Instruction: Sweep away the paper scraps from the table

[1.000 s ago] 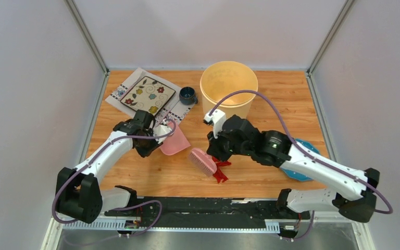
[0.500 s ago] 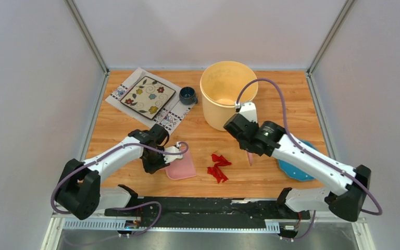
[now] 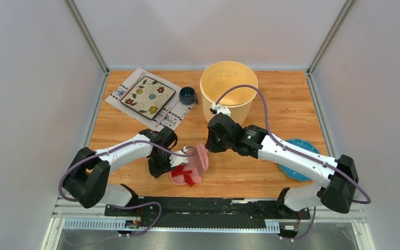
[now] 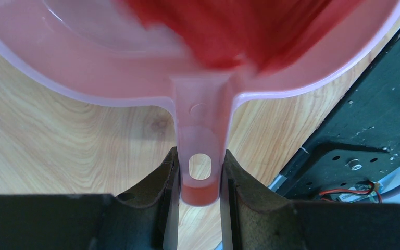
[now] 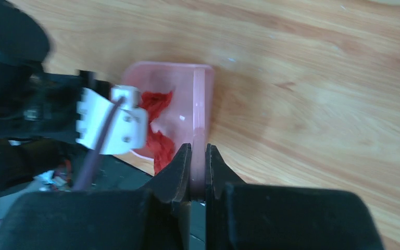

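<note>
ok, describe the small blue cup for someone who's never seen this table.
Find the big pale-yellow round bucket at the far middle of the orange-brown wooden table. Just left of it, beside the white patterned placemat, stands the small dark-blue round cup. It alone is dark and small; the nearby square flowered plate lies flat.
</note>
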